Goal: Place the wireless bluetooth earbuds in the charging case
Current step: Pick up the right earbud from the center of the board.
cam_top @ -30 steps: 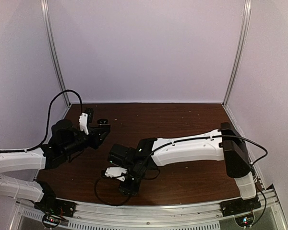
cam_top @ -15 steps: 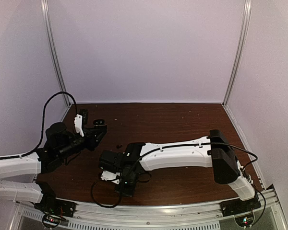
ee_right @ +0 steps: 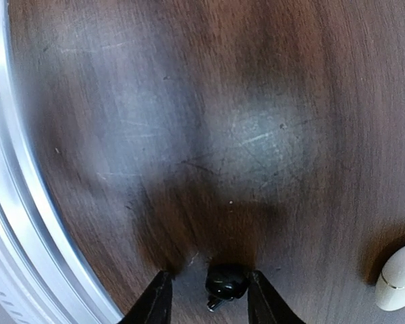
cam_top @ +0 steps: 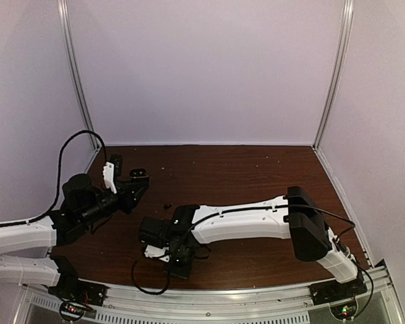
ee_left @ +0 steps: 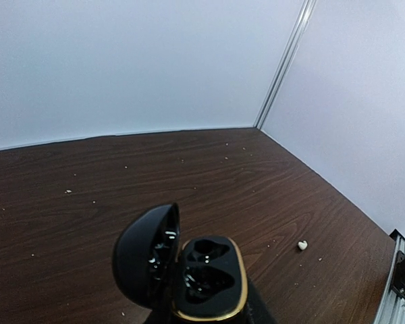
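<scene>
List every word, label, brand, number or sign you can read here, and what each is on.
No readable text in any view.
The black charging case, lid open: no print visible.
The black earbud and the white piece to its right: no markings visible.
The white arm shells: no legible labels at this size.

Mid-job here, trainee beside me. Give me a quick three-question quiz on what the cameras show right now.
1. True or false: the black charging case has its lid shut.
2. The earbud between the right hand's fingers is: A white, B black, C red?
3. Fill in: in the left wrist view, the case's lid leans to the ____.
Key: 1 false, it stands open; 2 B; 3 left.
</scene>
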{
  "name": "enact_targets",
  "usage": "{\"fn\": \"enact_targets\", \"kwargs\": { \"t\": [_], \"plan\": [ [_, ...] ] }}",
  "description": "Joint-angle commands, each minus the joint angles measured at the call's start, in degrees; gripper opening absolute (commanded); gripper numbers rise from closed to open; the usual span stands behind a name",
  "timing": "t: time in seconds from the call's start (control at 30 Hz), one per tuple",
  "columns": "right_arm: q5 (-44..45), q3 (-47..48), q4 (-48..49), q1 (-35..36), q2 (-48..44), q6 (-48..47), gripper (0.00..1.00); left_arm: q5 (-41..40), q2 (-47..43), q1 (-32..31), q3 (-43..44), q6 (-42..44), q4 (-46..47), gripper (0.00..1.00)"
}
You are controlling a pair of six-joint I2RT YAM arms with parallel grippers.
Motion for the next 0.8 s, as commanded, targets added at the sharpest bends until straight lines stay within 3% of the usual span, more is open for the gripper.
{"fn": "enact_targets", "kwargs": {
  "t": [0.0, 0.77],
  "plan": [
    [1.4, 1.4, -1.1, -0.5, 1.1, 0.1, 0.37, 0.4, -0.2, 0.3, -0.9, 0.8, 3.5, 0.0],
    [-0.7, 2.0, -1.1, -1.1, 2.7, -0.3, 0.3, 0.4, 2.0, 0.3, -0.1, 2.2, 4.4, 0.0]
  ]
}}
